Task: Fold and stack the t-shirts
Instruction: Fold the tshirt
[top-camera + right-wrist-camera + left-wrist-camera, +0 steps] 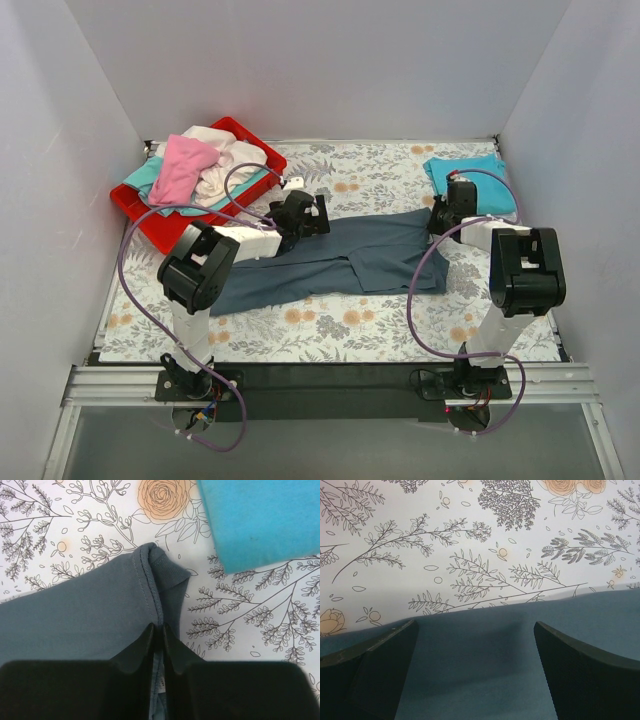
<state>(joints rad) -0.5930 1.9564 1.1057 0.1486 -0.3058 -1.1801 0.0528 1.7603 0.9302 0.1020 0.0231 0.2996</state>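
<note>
The slate grey-blue t-shirt (pixel 340 262) lies folded lengthwise across the middle of the floral cover. My left gripper (pixel 318 216) is open over its far left edge; in the left wrist view its jaws stand wide apart above the grey-blue cloth (pixel 475 665). My right gripper (pixel 438 222) is shut on the shirt's stitched hem (pixel 150 587) at its right end. A folded turquoise t-shirt (pixel 470 175) lies at the far right and shows in the right wrist view (pixel 260 520). Pink (pixel 180 168), cream-white (pixel 225 172) and teal (pixel 140 180) shirts are heaped at the far left.
The heaped shirts lie in a red plastic tray (pixel 150 225) at the far left. White walls enclose the floral table cover (pixel 350 325) on three sides. Purple cables loop from both arms over the near half.
</note>
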